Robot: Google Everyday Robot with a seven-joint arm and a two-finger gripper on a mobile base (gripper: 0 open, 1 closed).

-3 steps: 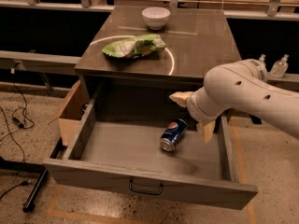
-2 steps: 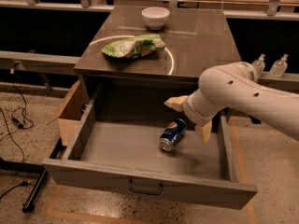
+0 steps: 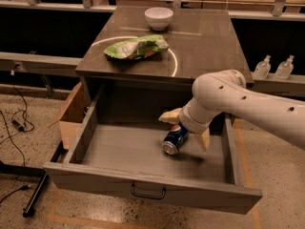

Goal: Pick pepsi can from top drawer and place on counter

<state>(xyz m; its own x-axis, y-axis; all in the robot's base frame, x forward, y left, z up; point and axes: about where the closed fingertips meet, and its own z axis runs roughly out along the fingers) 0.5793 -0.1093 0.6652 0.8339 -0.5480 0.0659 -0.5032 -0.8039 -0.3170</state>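
The pepsi can (image 3: 173,140) lies on its side on the floor of the open top drawer (image 3: 95,175), right of middle, silver end toward the front. My gripper (image 3: 187,128) hangs inside the drawer at the end of the white arm. It is open, with one pale finger (image 3: 170,117) to the upper left of the can and the other (image 3: 204,139) to its right. The can's far end sits between them. The counter (image 3: 205,42) is above and behind the drawer.
On the counter lie a green snack bag (image 3: 136,47) and a white bowl (image 3: 158,18). The drawer has a black pull handle (image 3: 148,192). A cardboard box (image 3: 71,116) stands left of the cabinet. Two bottles (image 3: 262,68) stand on a shelf at the right. Cables lie on the floor at the left.
My gripper has moved down and to the left, closer around the can. The can has not moved.
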